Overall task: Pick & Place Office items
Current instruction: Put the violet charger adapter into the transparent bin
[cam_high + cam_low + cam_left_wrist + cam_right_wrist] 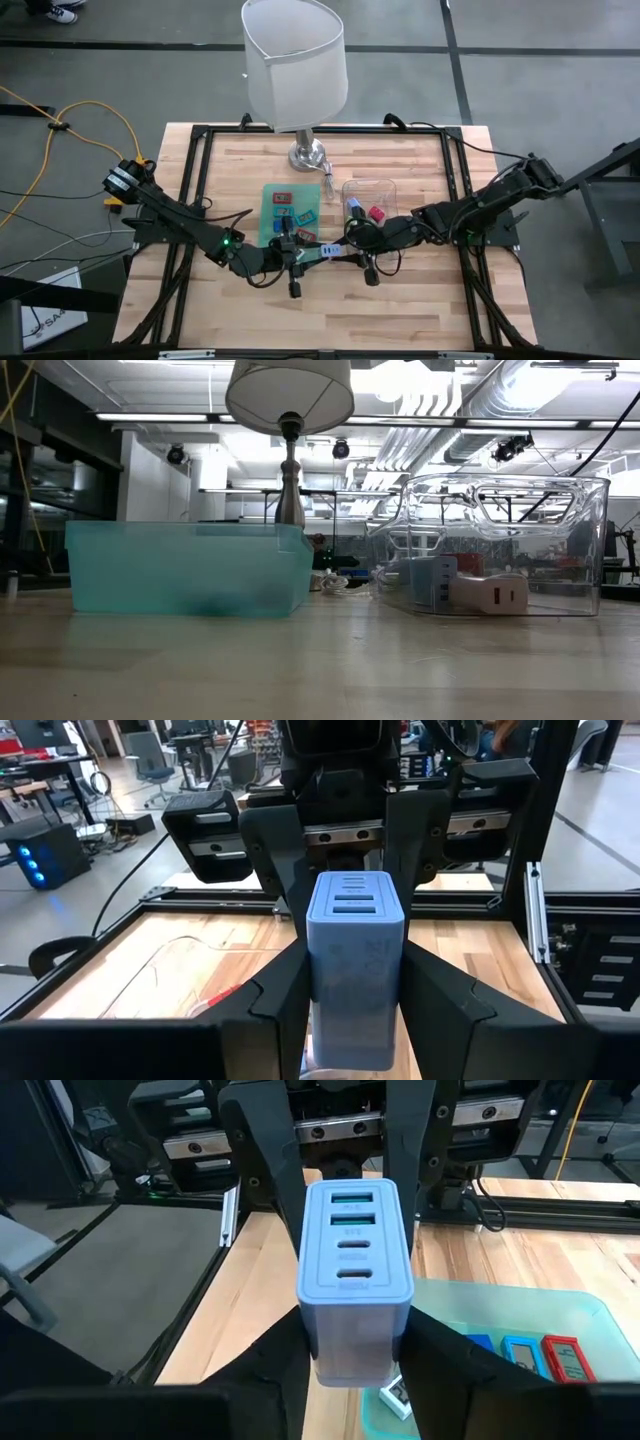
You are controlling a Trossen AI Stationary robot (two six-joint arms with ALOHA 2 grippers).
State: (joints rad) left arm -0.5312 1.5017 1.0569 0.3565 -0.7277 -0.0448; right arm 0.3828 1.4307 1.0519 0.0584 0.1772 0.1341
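Observation:
A light blue charger block (325, 250) hangs above the middle of the table, its port face (355, 1245) up. My left gripper (355, 985) comes at it from the table's left and my right gripper (355, 1348) from the right. Both are shut on it, tip to tip. Several small coloured office items lie in the green tray (272, 228). A few more lie in the clear tray (388, 188). The low view shows no gripper. My left gripper pinches the charger's two side faces (318, 990) between its two fingers, on the half toward the left arm. The fingers lie level, coming from the table's left. The block stands upright, clear of the table. My right gripper pinches the same two side faces (312, 1342) between its fingers, on the half toward the right arm. Its fingers (285, 855) come from the table's right, slanting a little down. The block is lifted clear, port face up.
A table lamp with a white shade (297, 60) stands on its metal foot (308, 155) at the back middle, just behind both trays. A black frame (200, 135) runs round the wooden table. Bare wood lies toward the near edge.

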